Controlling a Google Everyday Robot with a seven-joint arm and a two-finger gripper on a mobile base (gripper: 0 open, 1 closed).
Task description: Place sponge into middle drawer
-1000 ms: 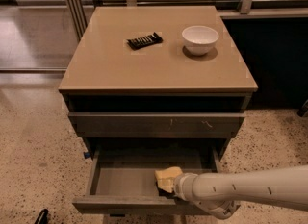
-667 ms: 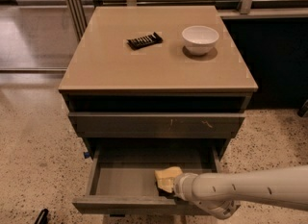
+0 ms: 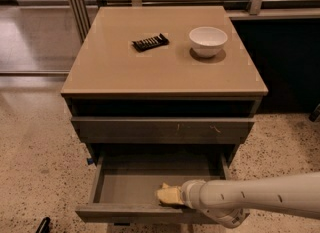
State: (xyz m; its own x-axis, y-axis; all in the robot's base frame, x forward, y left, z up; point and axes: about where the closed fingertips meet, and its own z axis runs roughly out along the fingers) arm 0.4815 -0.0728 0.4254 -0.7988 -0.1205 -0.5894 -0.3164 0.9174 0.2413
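Front lip nearest, plain grey, handle-less: middle drawer (image 3: 125, 187) standing wide open at bottom of the bench, flat grey tray showing inside. Small dark object (image 3: 44, 224) at lower left on floor, too cut off to identify. Pale arm (image 3: 260, 197) coming in from right edge, low, crossing drawer's front right corner, ending in rounded wrist just inside the lip. Tool (image 3: 180, 197) at arm's tip, inside the drawer, partly hidden by wrist; open or closed, cannot tell; holding anything, cannot tell. Tool's fingers pale yellow, inside middle drawer, right of centre near front lip, at arm's tip; sponge lying flat on tray or lifted, cannot tell. Above and behind: closed grey drawer front (image 3: 150, 129) with pale scratch marks toward right, then dark open slot under top. Tan bench top (image 3: 125, 72) further back, carrying black ribbed bar (image 3: 150, 42) left of centre, slightly angled, and white bowl (image 3: 208, 40) upright to its right, the two apart. Speckled floor (image 3: 35, 142) either side; metal rails and glass farthest back.
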